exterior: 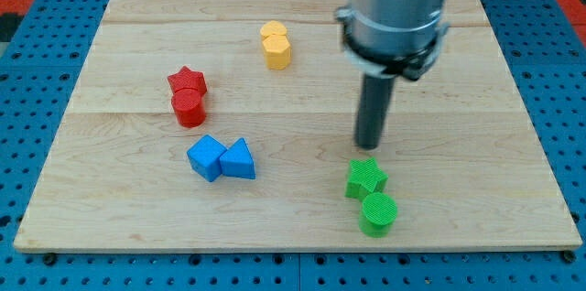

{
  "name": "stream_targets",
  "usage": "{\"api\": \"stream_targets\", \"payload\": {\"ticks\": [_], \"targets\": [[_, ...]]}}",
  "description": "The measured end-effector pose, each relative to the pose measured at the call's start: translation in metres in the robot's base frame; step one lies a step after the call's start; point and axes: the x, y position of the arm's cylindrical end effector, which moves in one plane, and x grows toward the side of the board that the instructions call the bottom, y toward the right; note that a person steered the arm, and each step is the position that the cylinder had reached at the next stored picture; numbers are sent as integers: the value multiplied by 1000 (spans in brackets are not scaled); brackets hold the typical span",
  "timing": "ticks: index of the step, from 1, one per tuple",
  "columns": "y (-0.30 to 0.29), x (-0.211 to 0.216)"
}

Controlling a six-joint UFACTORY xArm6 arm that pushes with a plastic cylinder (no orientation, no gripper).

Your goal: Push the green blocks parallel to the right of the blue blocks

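Observation:
A green star block (365, 179) and a green cylinder (378, 213) sit touching near the view's bottom right of the wooden board (110, 227). A blue cube (207, 157) and a blue triangular block (239, 160) sit side by side, touching, left of centre near the bottom. My tip (368, 147) is the lower end of the dark rod, just above the green star in the view, very close to its top edge. The blue blocks lie well to the tip's left.
A red star block (187, 80) and a red cylinder (189, 107) sit touching at the left. Two yellow blocks (275, 45) sit together near the top centre. The arm's grey body (399, 7) hangs over the top right.

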Motion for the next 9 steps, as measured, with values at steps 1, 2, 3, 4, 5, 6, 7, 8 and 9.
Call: {"api": "stream_targets", "payload": {"ticks": [1, 2, 3, 4, 5, 6, 7, 8, 9], "targets": [[56, 58], [66, 137], [62, 140], [60, 140], [44, 140], [27, 139], [6, 138], [-25, 138], [-43, 138]]}}
